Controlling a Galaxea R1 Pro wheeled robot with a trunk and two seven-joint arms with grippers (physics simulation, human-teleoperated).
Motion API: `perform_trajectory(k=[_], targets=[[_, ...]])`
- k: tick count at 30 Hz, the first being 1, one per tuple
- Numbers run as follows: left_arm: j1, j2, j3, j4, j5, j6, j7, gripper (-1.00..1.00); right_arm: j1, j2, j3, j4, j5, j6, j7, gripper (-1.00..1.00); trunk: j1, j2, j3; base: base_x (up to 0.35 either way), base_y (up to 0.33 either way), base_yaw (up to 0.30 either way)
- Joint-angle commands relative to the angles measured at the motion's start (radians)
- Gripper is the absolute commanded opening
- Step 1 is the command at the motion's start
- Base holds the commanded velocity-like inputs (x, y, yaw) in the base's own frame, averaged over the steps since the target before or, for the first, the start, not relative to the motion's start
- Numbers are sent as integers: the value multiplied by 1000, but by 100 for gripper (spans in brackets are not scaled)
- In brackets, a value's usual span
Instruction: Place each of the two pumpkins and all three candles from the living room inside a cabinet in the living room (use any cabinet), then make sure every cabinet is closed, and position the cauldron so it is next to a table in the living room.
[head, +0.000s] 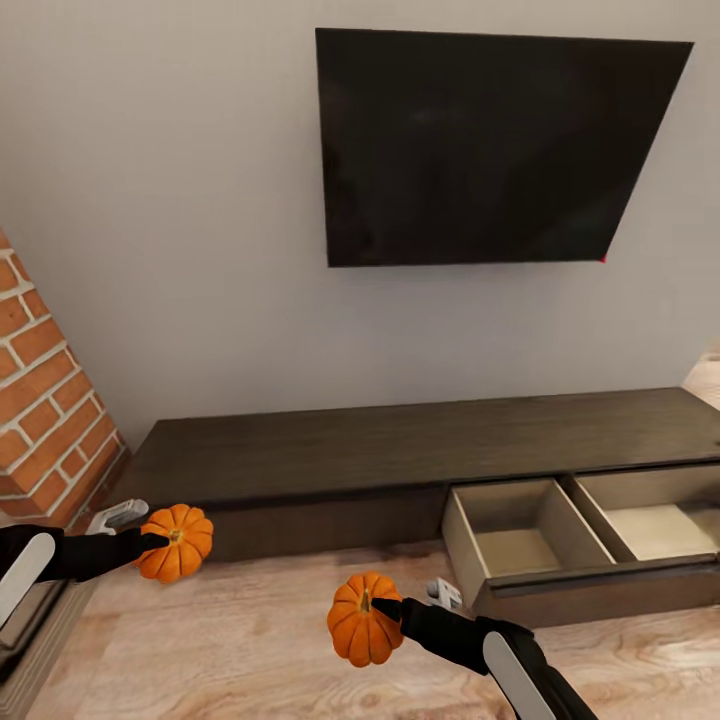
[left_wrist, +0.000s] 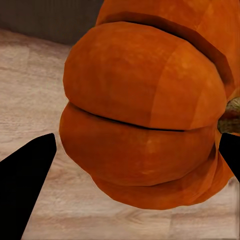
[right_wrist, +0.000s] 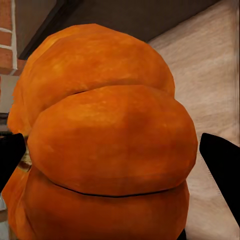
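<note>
Across the middle of my frame runs the long dark-brown cabinet (head: 420, 440), its drawer (head: 590, 545) at lower right pulled out, pale inside. My left gripper (head: 158, 545) clamps one ribbed orange pumpkin (head: 178, 542) at lower left; my right gripper (head: 385, 607) clamps the other pumpkin (head: 362, 620) at bottom centre.

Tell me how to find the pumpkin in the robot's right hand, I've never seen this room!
Find the big black TV on the wall, then the long dark cabinet under it with a drawer pulled open. Just in front of that drawer, over the wood floor, the right pincer holds a pumpkin. The other pumpkin is over by the brick fireplace, in the left pincer.
</note>
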Motion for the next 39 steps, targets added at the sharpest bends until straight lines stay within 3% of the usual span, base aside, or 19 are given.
perform_trajectory(k=[1,18,29,39], targets=[[0,0,2,-1,-5,4,-10,-100,-1,-1,2,0,-3,2,0,-100,0,0,-1,0,0,-276],[-1,-8,0,-1,-4,4,-9,-100,-1,-1,2,0,-7,2,2,-100,0,0,-1,-21,-82,-267],[0,-8,0,-1,-6,4,-9,-100,-1,-1,2,1,-7,2,2,-100,0,0,-1,45,-53,-54],[0,-6,0,-1,-6,4,-9,-100,-1,-1,2,0,-6,2,3,-100,0,0,-5,5,-5,-236]])
